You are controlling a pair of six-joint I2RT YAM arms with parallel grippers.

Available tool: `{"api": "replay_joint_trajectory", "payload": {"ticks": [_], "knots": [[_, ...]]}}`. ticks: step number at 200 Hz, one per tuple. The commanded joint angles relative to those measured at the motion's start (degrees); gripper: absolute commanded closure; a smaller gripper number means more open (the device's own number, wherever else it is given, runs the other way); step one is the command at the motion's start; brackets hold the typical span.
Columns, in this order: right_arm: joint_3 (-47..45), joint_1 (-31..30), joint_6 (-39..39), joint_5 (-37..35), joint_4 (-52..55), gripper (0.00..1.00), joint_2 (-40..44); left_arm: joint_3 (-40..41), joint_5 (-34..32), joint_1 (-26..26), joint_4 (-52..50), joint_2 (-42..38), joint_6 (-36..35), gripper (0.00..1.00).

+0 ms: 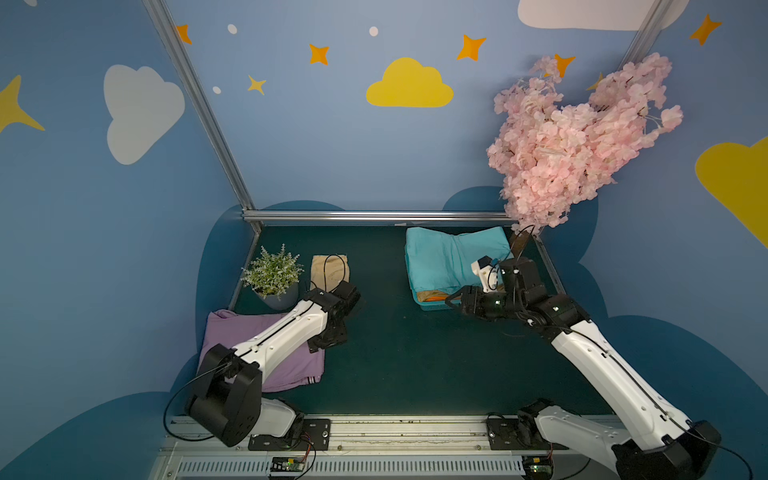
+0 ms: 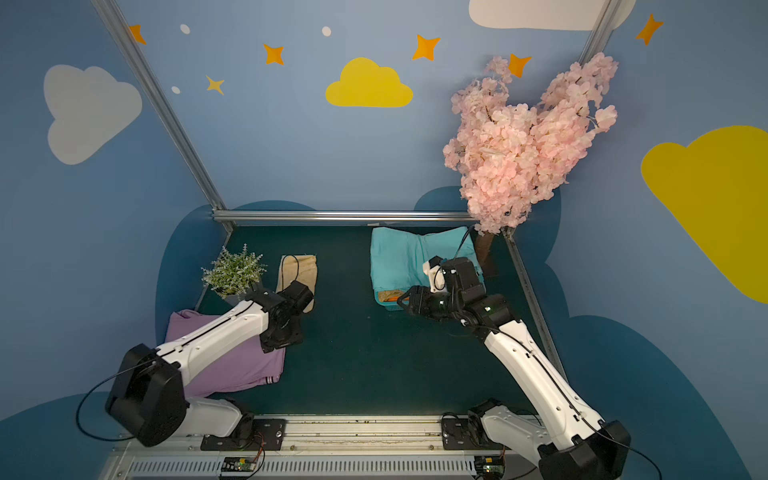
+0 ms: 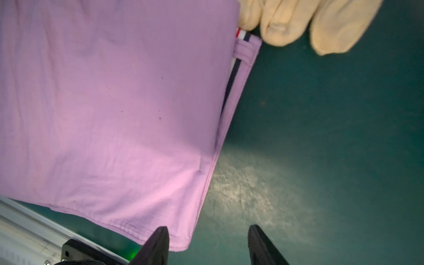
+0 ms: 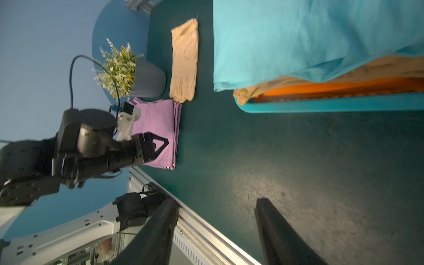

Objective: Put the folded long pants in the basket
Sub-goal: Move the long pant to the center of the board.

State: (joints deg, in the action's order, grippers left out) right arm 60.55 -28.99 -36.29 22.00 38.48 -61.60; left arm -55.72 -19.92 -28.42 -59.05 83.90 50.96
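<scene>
The lilac folded long pants [image 1: 297, 368] [image 3: 103, 103] lie flat at the front left of the table. My left gripper [image 3: 207, 228] hangs open just above their near corner, one finger over the cloth and one over the mat. The turquoise basket [image 1: 432, 306] [image 4: 332, 105] stands at the back right. In it lie orange pants [image 4: 332, 88], tan pants [image 4: 250, 91] and, on top, turquoise pants [image 1: 444, 257] [image 4: 298, 34] that overhang the rim. My right gripper [image 1: 451, 299] [image 4: 218, 202] is open and empty, just in front of the basket.
A beige glove [image 1: 328, 272] [image 3: 286, 20] lies beyond the lilac pants, next to a grey pot with a green plant [image 1: 274, 278]. A pink blossom tree [image 1: 573, 145] stands in the back right corner over the basket. Metal rails edge the green mat [image 1: 399, 357].
</scene>
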Motion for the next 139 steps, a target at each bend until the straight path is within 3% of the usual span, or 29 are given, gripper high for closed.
{"api": "replay_joint_trajectory", "payload": {"ticks": [1, 50, 84, 139], "knots": [[-1.59, -1.89, -0.94, -2.02, -0.63, 0.4, 2.71, -1.44, -4.83, -0.48, -0.74, 5.85, 1.77, 0.42], [-4.62, -2.65, -1.15, -2.22, -0.62, 0.4, 6.64, -3.8, -5.13, -0.47, 0.75, 16.39, -0.44, 0.46], [-5.71, -2.65, -0.18, -2.56, -1.47, 0.39, 7.97, -2.47, -4.98, 0.77, 2.33, 17.71, -1.17, 0.5], [-8.91, -1.82, 2.02, -6.0, -3.5, 0.39, 10.36, 1.02, -4.23, 5.41, 4.65, 16.68, -3.13, 0.68]]}}
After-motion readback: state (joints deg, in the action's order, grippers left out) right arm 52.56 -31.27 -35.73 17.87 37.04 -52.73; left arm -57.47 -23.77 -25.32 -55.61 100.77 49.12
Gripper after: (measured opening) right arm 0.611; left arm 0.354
